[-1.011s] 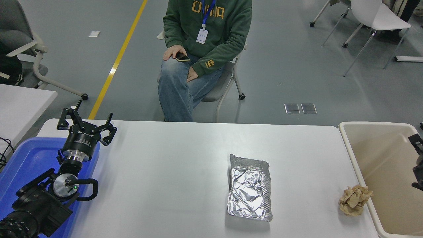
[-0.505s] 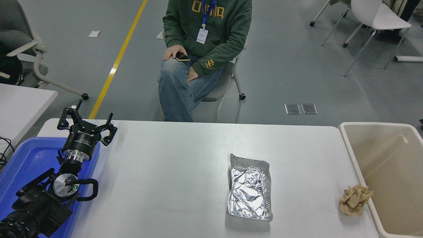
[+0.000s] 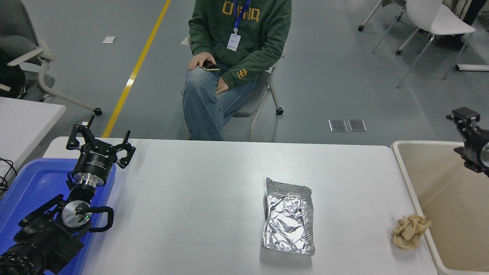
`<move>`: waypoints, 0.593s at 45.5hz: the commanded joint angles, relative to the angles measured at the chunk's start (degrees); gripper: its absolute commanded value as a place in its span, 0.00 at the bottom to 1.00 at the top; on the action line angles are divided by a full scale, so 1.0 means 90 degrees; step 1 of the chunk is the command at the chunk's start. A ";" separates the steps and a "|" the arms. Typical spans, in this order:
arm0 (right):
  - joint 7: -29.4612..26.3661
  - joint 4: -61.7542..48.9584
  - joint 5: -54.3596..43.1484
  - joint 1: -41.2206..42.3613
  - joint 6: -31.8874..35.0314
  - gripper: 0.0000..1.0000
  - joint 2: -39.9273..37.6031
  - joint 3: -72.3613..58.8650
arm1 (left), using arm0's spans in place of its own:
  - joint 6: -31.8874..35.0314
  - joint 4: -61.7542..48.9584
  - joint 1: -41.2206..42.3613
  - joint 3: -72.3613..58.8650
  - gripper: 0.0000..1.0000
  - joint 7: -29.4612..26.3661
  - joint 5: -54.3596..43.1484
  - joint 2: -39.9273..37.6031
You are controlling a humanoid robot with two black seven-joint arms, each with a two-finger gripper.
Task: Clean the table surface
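Beside the beige bin [image 3: 454,214], right gripper [image 3: 470,139] state unclear; left gripper [image 3: 100,141] spread over blue tray [image 3: 26,187].

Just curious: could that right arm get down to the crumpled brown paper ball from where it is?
Probably yes. The right claw hangs over the beige bin, and nothing stands between it and the paper ball beside the bin's rim.

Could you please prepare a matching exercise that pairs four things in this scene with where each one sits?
Things:
1. crumpled silver foil tray
2. crumpled brown paper ball
3. blue plastic tray
4. beige plastic bin

Places:
A. at the table's left end, under the left arm
B. right of the table's centre
C. beside the table's right end
D. at the table's right edge, next to the bin

Pairs: 1-B, 2-D, 3-A, 4-C
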 commanded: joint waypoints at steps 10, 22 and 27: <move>0.0042 0.1530 0.1610 0.0003 -0.0120 1.00 0.0283 0.0540 | 0.0000 -0.0002 -0.0004 0.0000 1.00 0.0006 0.0005 0.0000; 0.0793 0.1569 0.3282 -0.0163 -0.0071 1.00 0.0986 0.0696 | 0.0000 -0.0002 -0.0004 0.0000 1.00 0.0006 0.0005 0.0000; 0.1213 0.1569 0.3428 -0.0358 -0.0051 1.00 0.1366 0.0823 | 0.0000 -0.0002 0.0006 0.0000 1.00 0.0006 0.0005 0.0000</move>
